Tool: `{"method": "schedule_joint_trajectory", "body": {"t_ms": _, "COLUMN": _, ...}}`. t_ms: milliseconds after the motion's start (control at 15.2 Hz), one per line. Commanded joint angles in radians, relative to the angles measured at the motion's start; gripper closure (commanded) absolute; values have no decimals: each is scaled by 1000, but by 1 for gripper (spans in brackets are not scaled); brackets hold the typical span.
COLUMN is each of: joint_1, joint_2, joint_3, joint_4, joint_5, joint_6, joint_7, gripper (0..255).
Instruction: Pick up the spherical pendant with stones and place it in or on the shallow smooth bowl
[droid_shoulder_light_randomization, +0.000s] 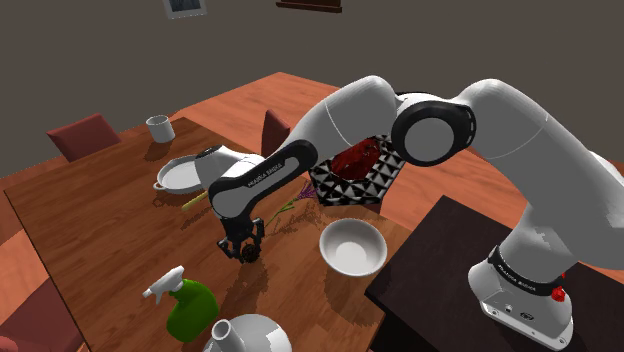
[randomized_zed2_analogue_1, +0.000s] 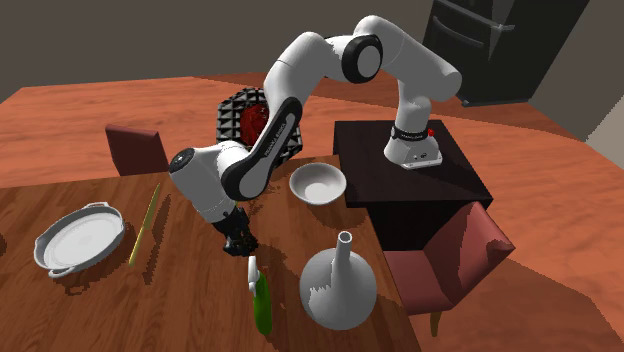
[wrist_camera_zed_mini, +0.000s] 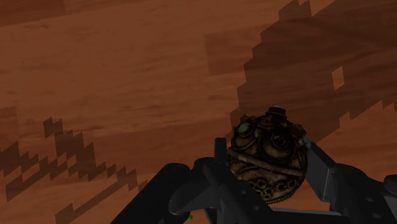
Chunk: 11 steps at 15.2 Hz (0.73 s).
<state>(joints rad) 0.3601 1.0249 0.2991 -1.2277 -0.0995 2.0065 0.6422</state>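
- Shoulder view: the pincer (droid_shoulder_light_randomization: 243, 248) hangs low over the wooden surface (droid_shoulder_light_randomization: 100, 220), near the white bowl (droid_shoulder_light_randomization: 352, 246). The lettering on the forearm (droid_shoulder_light_randomization: 262, 180) appears to read "FRANKA EMIKA".
- Second exterior view: the pincer (randomized_zed2_analogue_1: 240, 240) sits close above the surface, and the bowl (randomized_zed2_analogue_1: 318, 183) stands apart from it, toward the stand (randomized_zed2_analogue_1: 410, 170).
- Wrist view: the pincer (wrist_camera_zed_mini: 268, 175) is closed around the brown, stone-studded pendant (wrist_camera_zed_mini: 268, 149), its fingers clasping both sides.

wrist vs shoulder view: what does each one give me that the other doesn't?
Wrist view: the pendant close up, with its stones and bands, clasped between the fingers of the tool. Shoulder view: the white bowl, green spray bottle, mug and oval dish. Both: the tool and the wooden table.
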Motion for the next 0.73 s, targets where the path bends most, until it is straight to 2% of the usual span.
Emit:
{"method": "schedule_joint_trajectory", "body": {"t_ms": 0, "joint_1": 0, "joint_2": 0, "joint_3": 0, "joint_4": 0, "joint_5": 0, "joint_6": 0, "joint_7": 0, "gripper": 255}}
{"method": "schedule_joint_trajectory", "body": {"t_ms": 660, "joint_1": -10, "joint_2": -74, "joint_3": 11, "joint_4": -22, "joint_5": 10, "joint_6": -52, "joint_7": 6, "gripper": 255}}
